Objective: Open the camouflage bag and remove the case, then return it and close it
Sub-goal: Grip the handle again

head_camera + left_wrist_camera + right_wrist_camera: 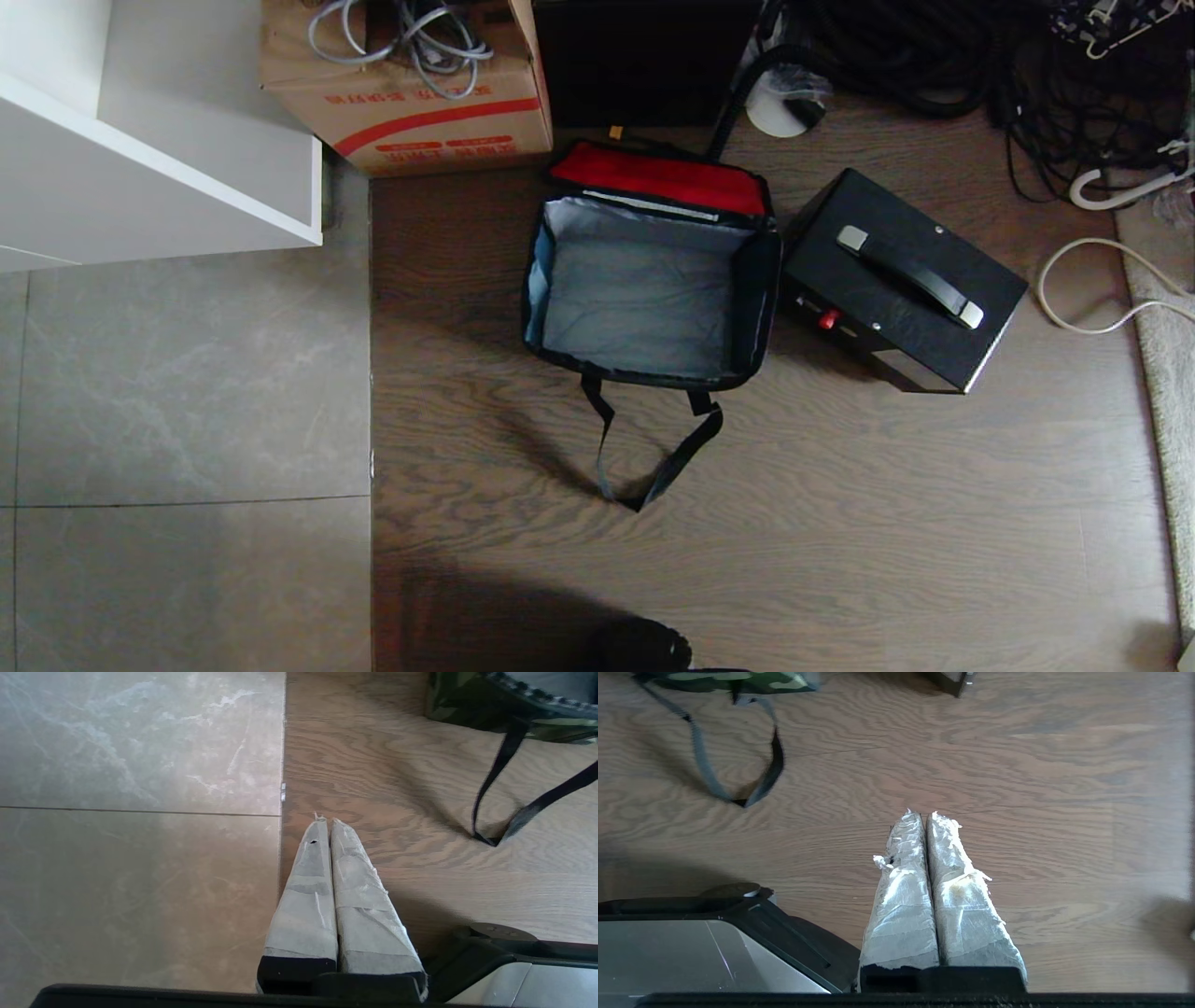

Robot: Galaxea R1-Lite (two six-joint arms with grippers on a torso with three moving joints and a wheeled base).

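You've got the camouflage bag [644, 289] unzipped on the wood floor [840, 523], black box [901, 280] touching its right side, left claw [325, 820] and right claw [920, 813] both pinched closed, empty.

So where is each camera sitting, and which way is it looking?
Head view: up on the robot's head, looking down at the open camouflage bag and black box on the wooden floor; a black bit of an arm shows at the bottom edge.
Left wrist view: behind the shut left gripper, facing the floor.
Right wrist view: behind the shut right gripper, facing the floor.
Shared: all three show the bag's black strap handle.
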